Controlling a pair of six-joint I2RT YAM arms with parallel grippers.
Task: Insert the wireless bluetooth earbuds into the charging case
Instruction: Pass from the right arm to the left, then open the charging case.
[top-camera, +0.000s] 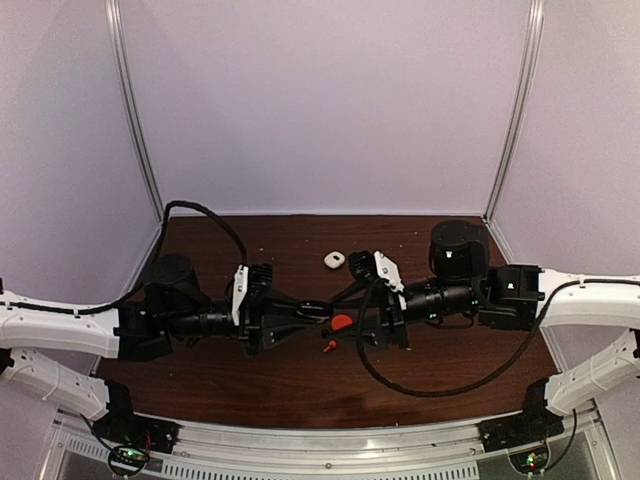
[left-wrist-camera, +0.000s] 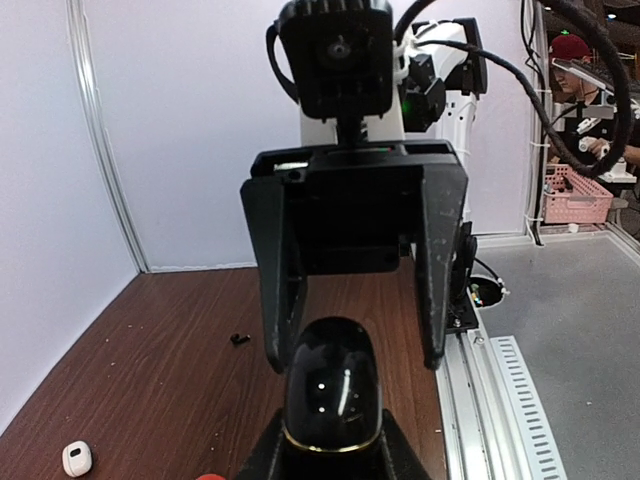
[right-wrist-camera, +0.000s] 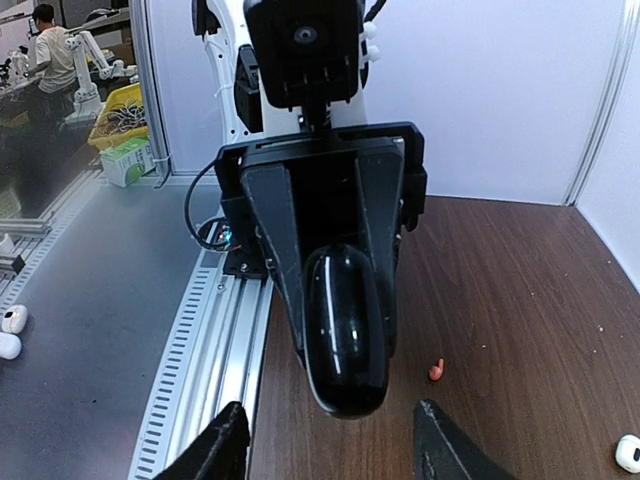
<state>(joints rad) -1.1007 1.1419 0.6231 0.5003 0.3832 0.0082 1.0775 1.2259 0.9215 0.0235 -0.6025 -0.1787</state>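
My left gripper (top-camera: 318, 310) is shut on a glossy black charging case (left-wrist-camera: 332, 385) with a gold seam, held closed above the table. It also shows in the right wrist view (right-wrist-camera: 345, 340). My right gripper (top-camera: 358, 305) faces it, open wide and empty, with its fingers (left-wrist-camera: 440, 260) standing either side of the case's far end without touching it. A red earbud (top-camera: 327, 346) lies on the table below them and also shows in the right wrist view (right-wrist-camera: 436, 370). A tiny black earbud (left-wrist-camera: 239, 339) lies further off.
A white case (top-camera: 334, 259) lies behind the grippers and shows in both wrist views (left-wrist-camera: 77, 458) (right-wrist-camera: 628, 452). A red rounded piece (top-camera: 341, 322) lies under the grippers. The metal rail (top-camera: 330, 440) runs along the near table edge.
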